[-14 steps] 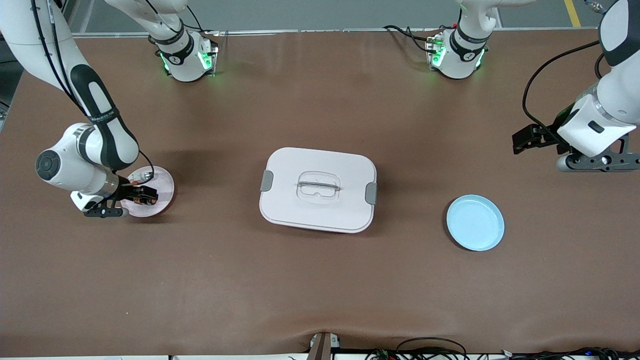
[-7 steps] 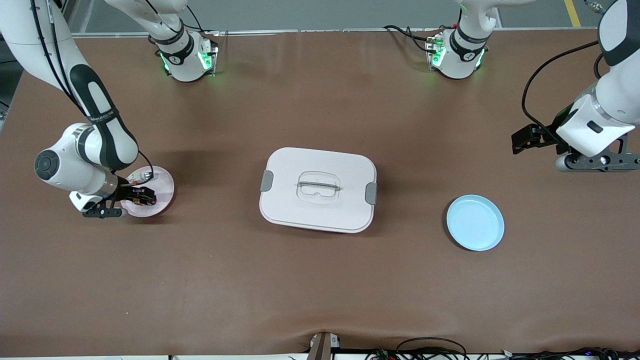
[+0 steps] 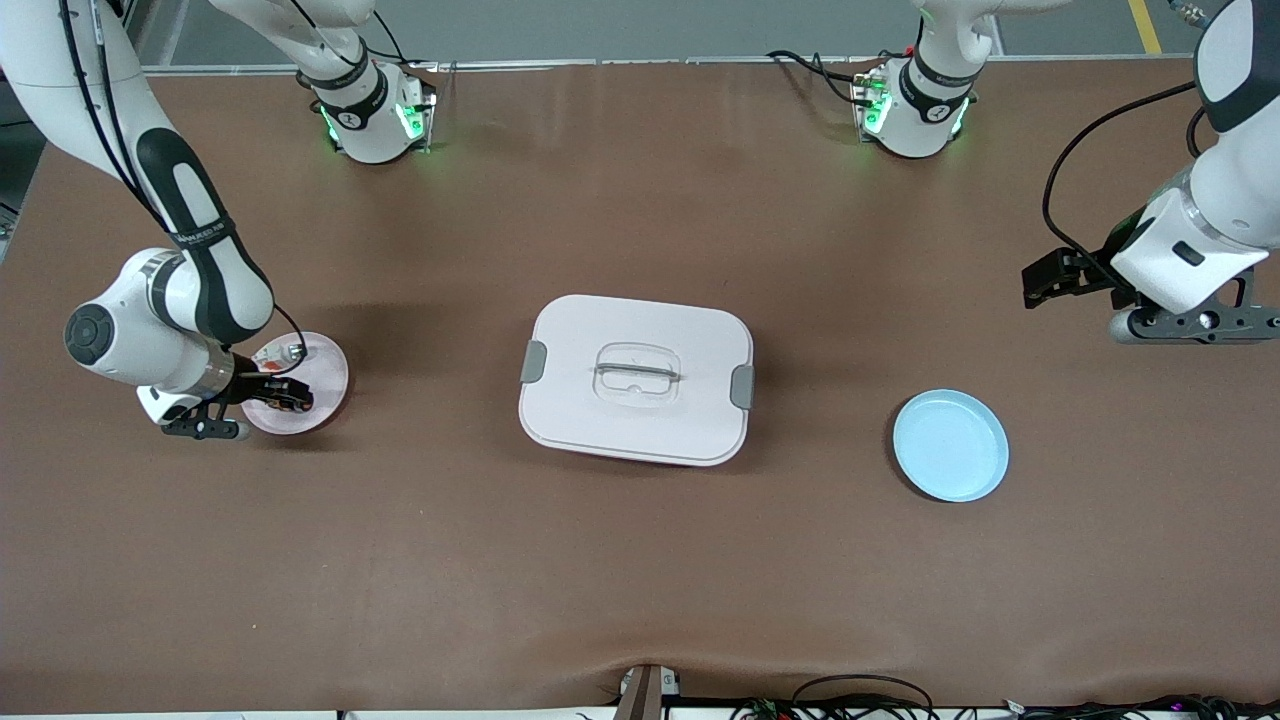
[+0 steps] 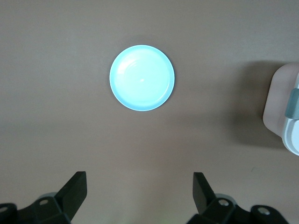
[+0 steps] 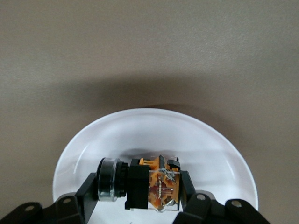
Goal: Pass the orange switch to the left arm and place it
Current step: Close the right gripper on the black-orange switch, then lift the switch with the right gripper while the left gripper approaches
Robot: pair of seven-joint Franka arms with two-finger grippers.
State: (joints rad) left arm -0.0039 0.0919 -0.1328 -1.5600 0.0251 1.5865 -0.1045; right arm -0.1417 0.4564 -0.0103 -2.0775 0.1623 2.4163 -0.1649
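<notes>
The orange switch point(image 5: 152, 184), a black body with an orange block and a silver ring, is clamped between my right gripper's point(image 5: 140, 182) fingers, just over the pink plate point(image 5: 205, 140). In the front view this gripper point(image 3: 283, 398) is over the pink plate point(image 3: 325, 375) at the right arm's end of the table. The white box point(image 3: 636, 378) with grey latches lies at the table's middle. My left gripper point(image 3: 1195, 323) hangs open and empty in the air at the left arm's end; its wrist view shows the blue plate and the white box's corner.
A small silver-and-white part with a red bit point(image 3: 281, 352) lies on the pink plate. A blue plate point(image 3: 950, 445) sits between the box and the left arm's end, and it also shows in the left wrist view point(image 4: 142, 77), with the box's corner point(image 4: 285, 116) at the edge.
My right gripper, shut on the switch, has shifted slightly toward the right arm's end of the table over the pink plate. The left arm has barely moved.
</notes>
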